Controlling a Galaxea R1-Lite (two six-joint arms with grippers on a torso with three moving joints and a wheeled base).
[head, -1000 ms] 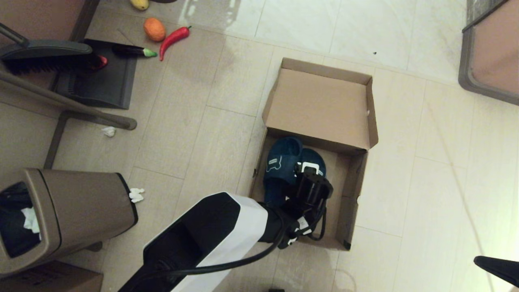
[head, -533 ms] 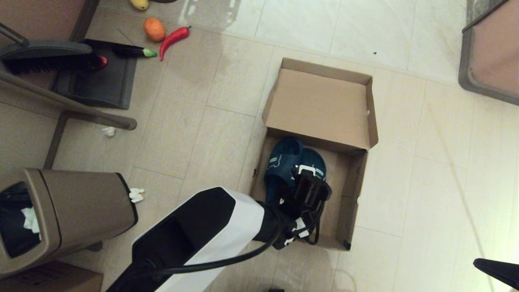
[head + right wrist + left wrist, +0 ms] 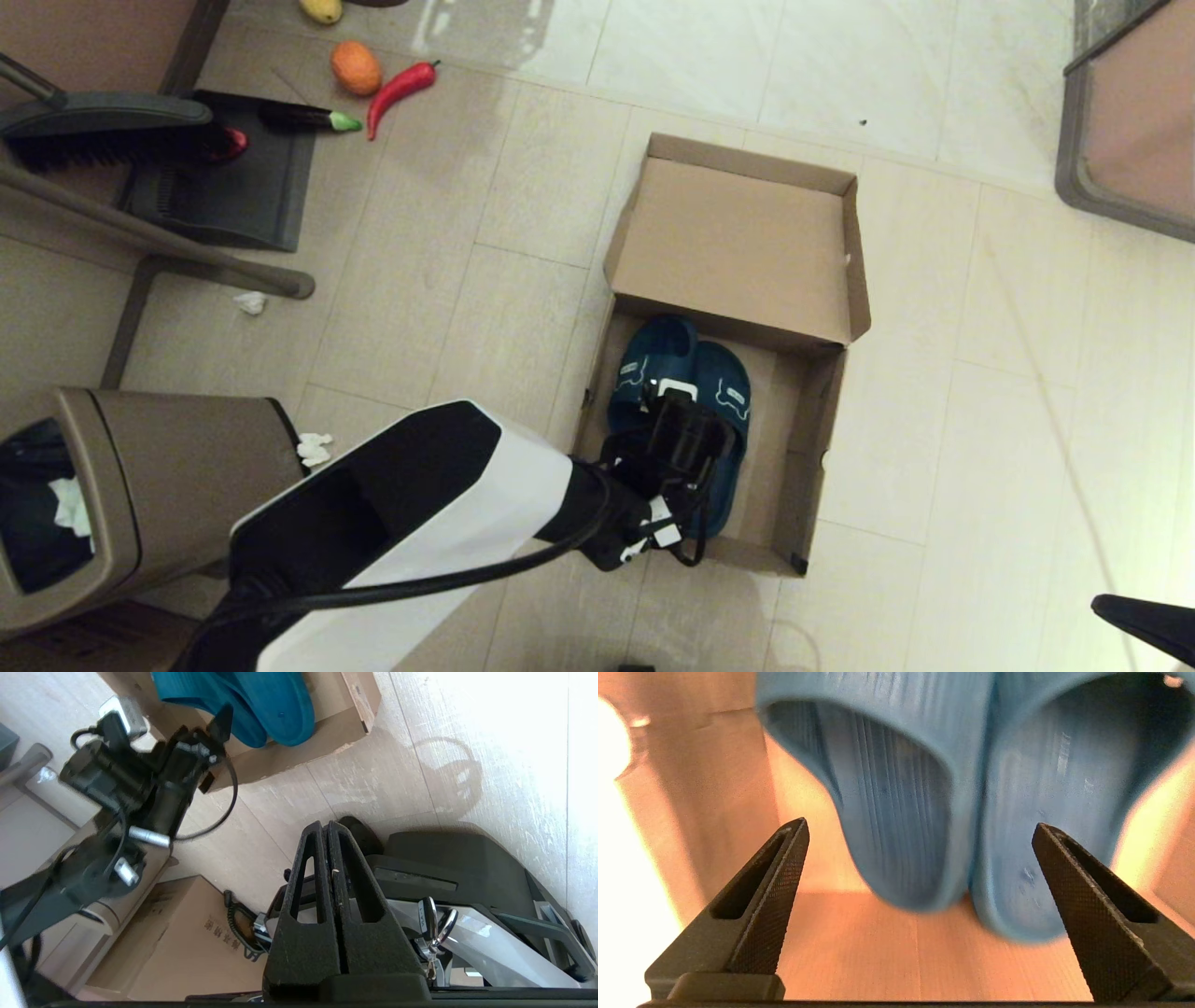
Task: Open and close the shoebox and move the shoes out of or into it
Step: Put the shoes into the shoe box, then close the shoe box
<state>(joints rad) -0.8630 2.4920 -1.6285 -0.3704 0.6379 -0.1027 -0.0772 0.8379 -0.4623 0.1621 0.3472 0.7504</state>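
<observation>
Left gripper [image 3: 920,858] open at the heels of the shoes [image 3: 680,392] inside the shoebox [image 3: 738,252]

The shoebox stood on the tiled floor [image 3: 980,420] with its hinged lid folded back, away from the robot. The shoes lay side by side in the tray, toes toward the lid, straps up. The left gripper was inside the tray at the heel end; its fingers [image 3: 775,891] were spread wide and gripped nothing, one of them over a shoe, with the heels just ahead of the tips. The right gripper [image 3: 328,828] was parked higher up at the robot's right, well apart from the shoebox, fingers pressed together and empty. A tan trash bin [image 3: 187,476] stood on the floor to the robot's left
</observation>
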